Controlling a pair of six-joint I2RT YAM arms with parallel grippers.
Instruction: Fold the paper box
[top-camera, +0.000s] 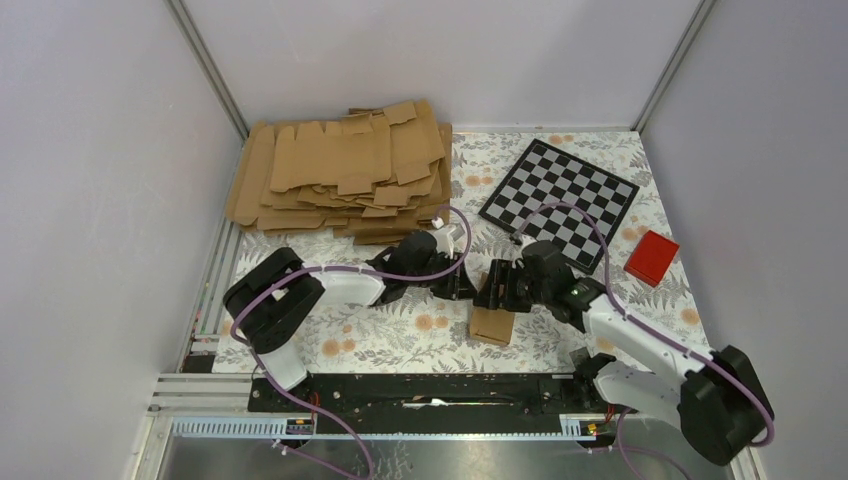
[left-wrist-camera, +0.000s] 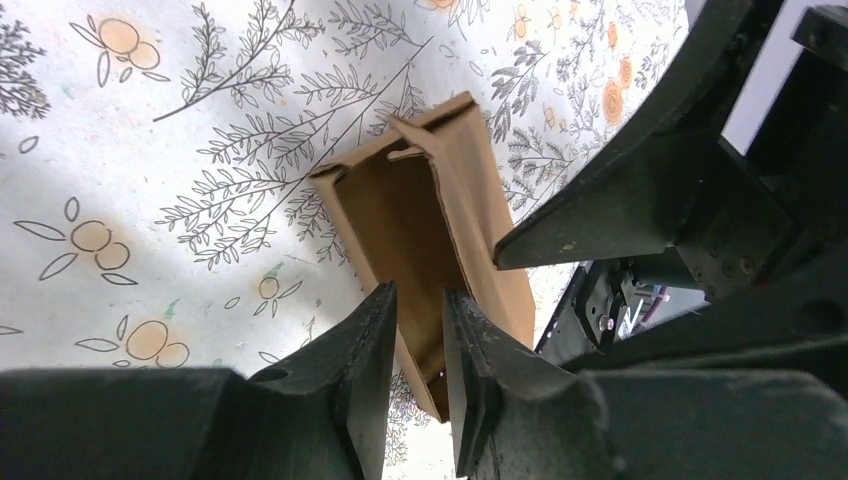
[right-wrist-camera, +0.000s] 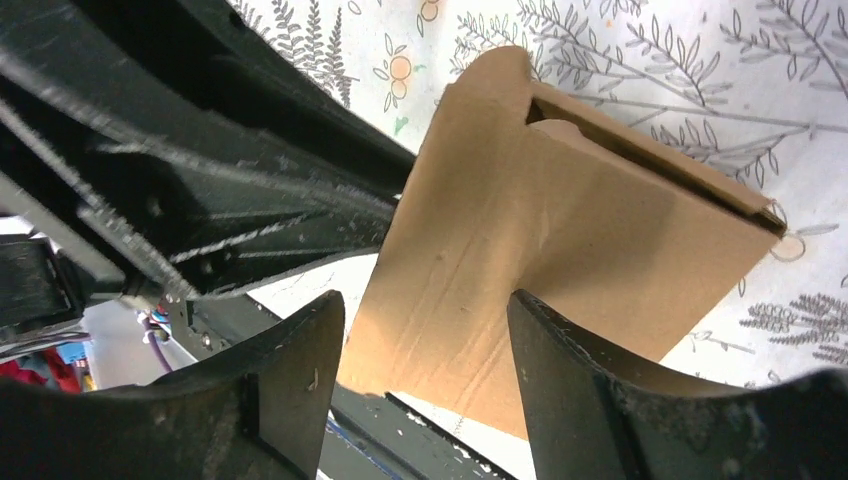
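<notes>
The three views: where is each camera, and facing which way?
Top external: above, behind, looking down at the table; left arm and right arm show.
Left wrist: on the left arm, facing the paper box past the left gripper.
Right wrist: on the right arm, facing the box past the right gripper.
All share the box.

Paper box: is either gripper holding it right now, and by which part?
The left gripper seems to pinch the paper box at its near end, by a side wall. The right gripper stands open astride it, not gripping.
</notes>
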